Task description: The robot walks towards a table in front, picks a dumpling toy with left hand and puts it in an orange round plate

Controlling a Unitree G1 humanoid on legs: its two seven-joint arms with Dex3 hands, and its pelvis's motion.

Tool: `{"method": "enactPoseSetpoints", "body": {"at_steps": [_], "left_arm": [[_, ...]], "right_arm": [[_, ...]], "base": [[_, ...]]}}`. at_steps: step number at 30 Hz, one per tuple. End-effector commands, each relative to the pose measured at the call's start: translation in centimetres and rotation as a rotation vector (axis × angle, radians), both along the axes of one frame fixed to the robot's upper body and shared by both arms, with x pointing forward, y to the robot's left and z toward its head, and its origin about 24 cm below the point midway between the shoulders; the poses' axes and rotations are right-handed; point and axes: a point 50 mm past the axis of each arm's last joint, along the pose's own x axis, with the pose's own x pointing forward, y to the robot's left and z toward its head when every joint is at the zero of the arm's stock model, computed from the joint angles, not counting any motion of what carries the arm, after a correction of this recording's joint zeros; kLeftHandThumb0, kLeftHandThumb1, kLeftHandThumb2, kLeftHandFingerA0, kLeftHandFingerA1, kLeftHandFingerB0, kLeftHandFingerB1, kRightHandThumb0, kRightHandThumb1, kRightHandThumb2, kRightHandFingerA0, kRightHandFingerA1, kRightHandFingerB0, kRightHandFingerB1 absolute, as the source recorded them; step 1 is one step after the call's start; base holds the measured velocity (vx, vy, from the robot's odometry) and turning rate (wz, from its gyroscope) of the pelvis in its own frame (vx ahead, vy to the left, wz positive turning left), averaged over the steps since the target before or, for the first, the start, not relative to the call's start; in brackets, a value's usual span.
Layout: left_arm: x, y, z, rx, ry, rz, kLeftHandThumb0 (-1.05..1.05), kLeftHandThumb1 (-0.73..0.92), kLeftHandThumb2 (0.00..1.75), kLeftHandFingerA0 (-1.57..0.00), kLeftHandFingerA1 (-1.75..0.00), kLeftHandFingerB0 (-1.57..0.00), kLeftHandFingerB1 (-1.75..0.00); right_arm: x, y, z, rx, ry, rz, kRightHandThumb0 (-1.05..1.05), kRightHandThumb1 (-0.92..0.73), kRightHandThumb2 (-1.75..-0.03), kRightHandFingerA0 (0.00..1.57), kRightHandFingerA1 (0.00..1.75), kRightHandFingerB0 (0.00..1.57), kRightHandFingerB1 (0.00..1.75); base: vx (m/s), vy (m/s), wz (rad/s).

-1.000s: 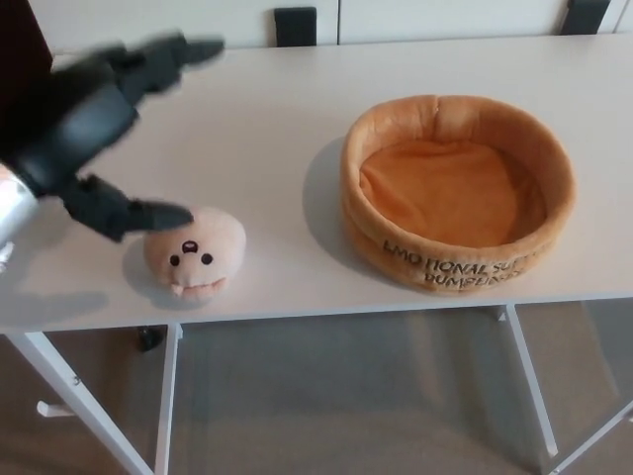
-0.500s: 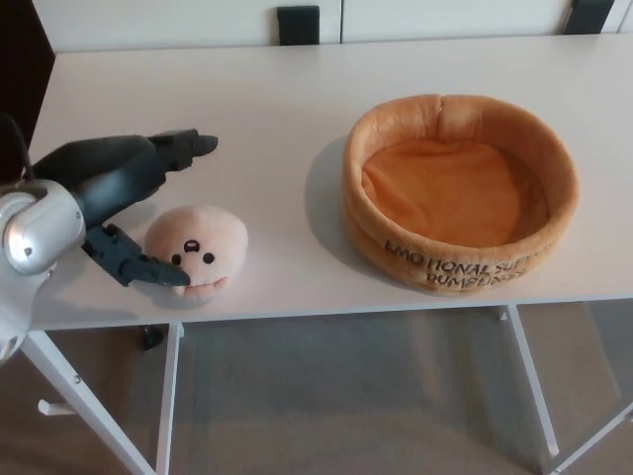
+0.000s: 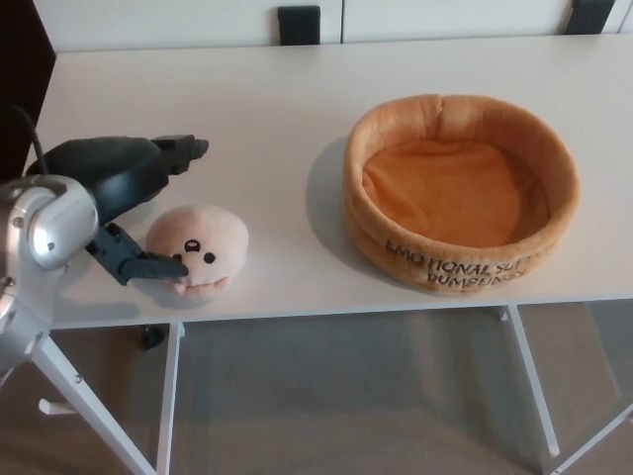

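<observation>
A peach plush dumpling toy [image 3: 201, 245] with a small face lies near the table's front edge on the left. My left hand [image 3: 124, 193] is open just left of it, its thumb by the toy's front left side and its two fingers spread above the toy's far side, not closed on it. The orange round plush plate [image 3: 460, 252], with black lettering on its wall, sits empty to the right. My right hand does not show.
The white table [image 3: 277, 109] reaches across the view; its front edge runs just below the toy and plate. Two dark shapes [image 3: 298, 24] stand behind the far edge. Below are white table legs and grey floor.
My left hand has dropped from above the table down to the dumpling's left side, with thumb and fingers now bracketing the toy. The toy and plate have not moved.
</observation>
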Motion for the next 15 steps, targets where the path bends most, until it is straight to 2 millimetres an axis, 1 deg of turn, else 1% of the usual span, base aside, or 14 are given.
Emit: {"method": "enactPoseSetpoints", "body": {"at_steps": [1, 2, 6, 7, 8, 9, 15], "left_arm": [[0.5, 0.2, 0.3, 0.069, -0.078, 0.039, -0.78, 0.44, 0.85, 0.0, 0.0, 0.0, -0.05], [0.7, 0.1, -0.2, 0.075, -0.068, 0.051, -0.77, 0.44, 0.84, 0.0, 0.0, 0.0, -0.05], [0.7, 0.0, -0.9, 0.083, -0.052, 0.053, -0.78, 0.45, 0.84, 0.0, 0.0, 0.0, -0.04], [0.7, 0.0, -1.2, 0.087, -0.047, 0.052, -0.78, 0.45, 0.84, 0.0, 0.0, 0.0, -0.04], [0.7, 0.0, -1.4, 0.088, -0.045, 0.052, -0.78, 0.45, 0.84, 0.0, 0.0, 0.0, -0.04], [0.6, 0.0, -1.7, 0.088, -0.028, 0.053, -0.77, 0.44, 0.84, 0.0, -0.01, 0.0, -0.05], [0.8, -0.1, -2.3, 0.105, 0.009, 0.064, -0.75, 0.42, 0.83, 0.0, -0.04, 0.0, -0.07]], "right_arm": [[0.1, -0.7, 0.3, -0.021, 0.007, 0.013, -0.49, -0.54, -0.8, 0.69, 0.59, 0.38, 0.46], [0.0, -0.6, 0.3, -0.017, 0.006, 0.0, -0.42, -0.65, -0.6, 0.71, 0.46, 0.43, 0.34], [-0.2, -0.7, 0.4, -0.013, 0.007, 0.003, -0.42, -0.65, -0.6, 0.71, 0.45, 0.43, 0.34], [-0.2, -0.7, 0.4, -0.013, 0.007, 0.012, -0.44, -0.65, -0.6, 0.75, 0.5, 0.44, 0.35], [-0.2, -0.7, 0.4, -0.014, 0.006, 0.018, -0.44, -0.65, -0.6, 0.75, 0.5, 0.44, 0.35], [-0.2, -0.6, 0.4, -0.016, 0.004, 0.026, -0.51, -0.54, -0.82, 0.7, 0.6, 0.39, 0.47], [-0.3, -0.5, 0.3, -0.01, 0.003, -0.001, -0.51, -0.55, -0.81, 0.68, 0.58, 0.39, 0.47]], "base": [[0.0, 0.0, 0.0], [0.0, 0.0, 0.0], [0.0, 0.0, 0.0], [0.0, 0.0, 0.0], [0.0, 0.0, 0.0], [0.0, 0.0, 0.0], [0.0, 0.0, 0.0]]}}
